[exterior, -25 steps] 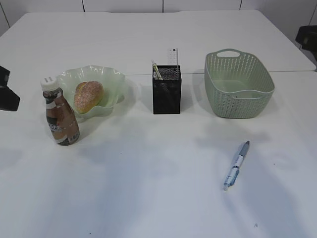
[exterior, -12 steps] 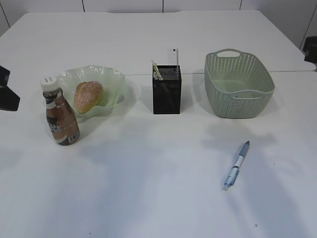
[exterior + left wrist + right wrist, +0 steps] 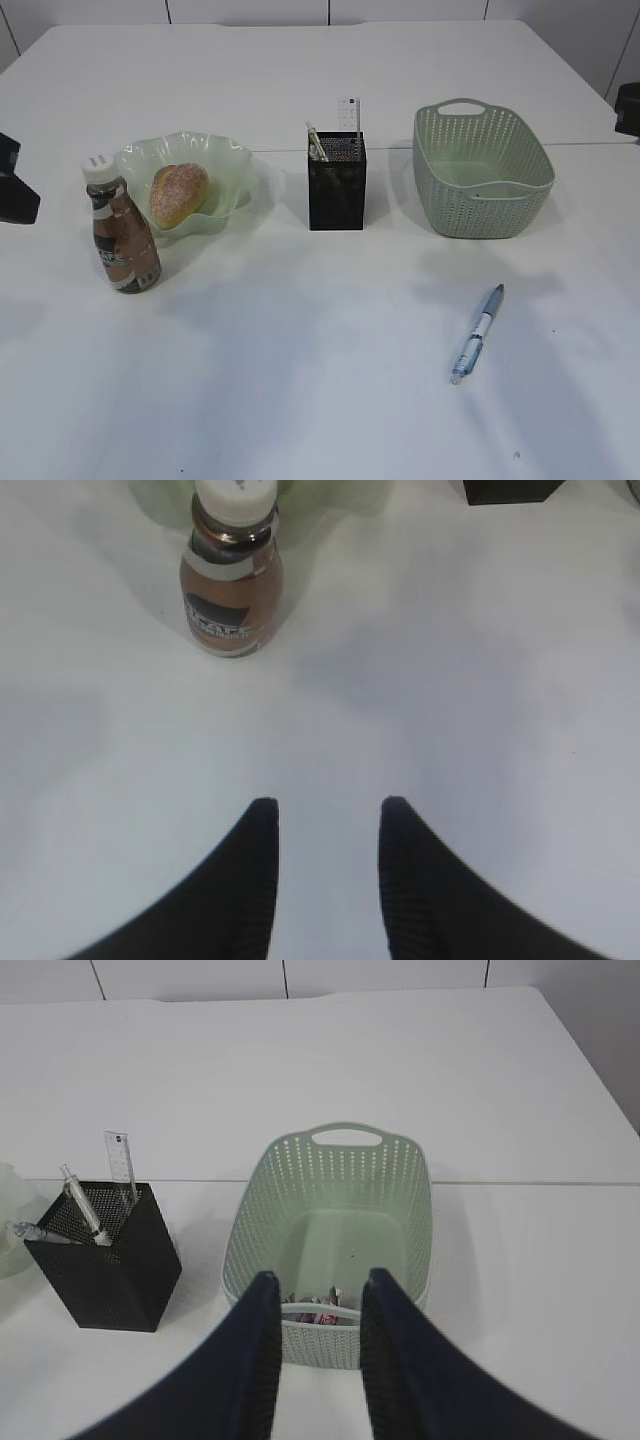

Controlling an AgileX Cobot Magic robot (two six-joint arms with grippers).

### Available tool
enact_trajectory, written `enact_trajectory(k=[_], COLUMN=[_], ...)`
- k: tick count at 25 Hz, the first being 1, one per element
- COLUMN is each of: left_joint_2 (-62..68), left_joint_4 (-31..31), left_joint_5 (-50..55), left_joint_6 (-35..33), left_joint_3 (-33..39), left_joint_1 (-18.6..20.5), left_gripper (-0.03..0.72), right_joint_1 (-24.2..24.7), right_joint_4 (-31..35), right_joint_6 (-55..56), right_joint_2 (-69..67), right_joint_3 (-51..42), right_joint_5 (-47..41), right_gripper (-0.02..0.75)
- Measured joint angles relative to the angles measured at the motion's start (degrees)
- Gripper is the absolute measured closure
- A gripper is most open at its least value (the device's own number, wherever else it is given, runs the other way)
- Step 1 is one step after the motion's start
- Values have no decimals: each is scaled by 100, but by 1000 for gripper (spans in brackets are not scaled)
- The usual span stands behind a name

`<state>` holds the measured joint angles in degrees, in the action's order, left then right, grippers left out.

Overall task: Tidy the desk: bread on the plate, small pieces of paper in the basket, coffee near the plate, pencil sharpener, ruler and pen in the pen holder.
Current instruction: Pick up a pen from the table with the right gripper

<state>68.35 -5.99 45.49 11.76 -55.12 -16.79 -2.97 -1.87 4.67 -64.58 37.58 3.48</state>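
The bread (image 3: 180,194) lies in the ruffled green plate (image 3: 228,158). The coffee (image 3: 122,240) stands upright just left of the plate, ahead of my open, empty left gripper (image 3: 322,810) in the left wrist view (image 3: 232,590). The black pen holder (image 3: 336,185) holds the clear ruler (image 3: 349,114) and a thin stick. A blue pen (image 3: 477,333) lies on the desk (image 3: 300,350) in front of the basket (image 3: 482,172). My right gripper (image 3: 317,1280) hovers open before the basket (image 3: 330,1136), where small pieces of paper (image 3: 318,1310) lie. No pencil sharpener shows.
Dark arm parts sit at the left edge (image 3: 15,190) and the right edge (image 3: 630,108) of the exterior view. A seam crosses the desk behind the pen holder. The pen holder (image 3: 105,1260) stands left of the basket in the right wrist view.
The dark right arm part at the exterior view's right edge has drawn back to the right and slightly down. Everything on the desk stays put.
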Motion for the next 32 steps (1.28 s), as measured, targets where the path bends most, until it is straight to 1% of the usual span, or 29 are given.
enact_trajectory(k=[8, 12, 13, 14, 15, 20, 22, 25, 32], left_joint_2=[0, 0, 0, 0, 0, 0, 0, 0, 0], left_joint_4=[0, 0, 0, 0, 0, 0, 0, 0, 0], left_joint_5=[0, 0, 0, 0, 0, 0, 0, 0, 0], left_joint_6=[0, 0, 0, 0, 0, 0, 0, 0, 0], left_joint_3=[0, 0, 0, 0, 0, 0, 0, 0, 0], left_joint_1=[0, 0, 0, 0, 0, 0, 0, 0, 0], left_gripper=[449, 449, 449, 449, 449, 449, 449, 449, 449], right_joint_1=[0, 0, 0, 0, 0, 0, 0, 0, 0], right_joint_4=[26, 473, 473, 704, 717, 631, 346, 187, 187], right_joint_6=[-46, -532, -532, -821, -844, -892, -693, -560, -510], right_joint_2=[0, 0, 0, 0, 0, 0, 0, 0, 0], right_joint_3=[0, 0, 0, 0, 0, 0, 0, 0, 0], right_joint_5=[0, 0, 0, -19, -23, -36, -45, -58, -58], right_gripper=[503, 503, 503, 503, 503, 503, 503, 503, 503])
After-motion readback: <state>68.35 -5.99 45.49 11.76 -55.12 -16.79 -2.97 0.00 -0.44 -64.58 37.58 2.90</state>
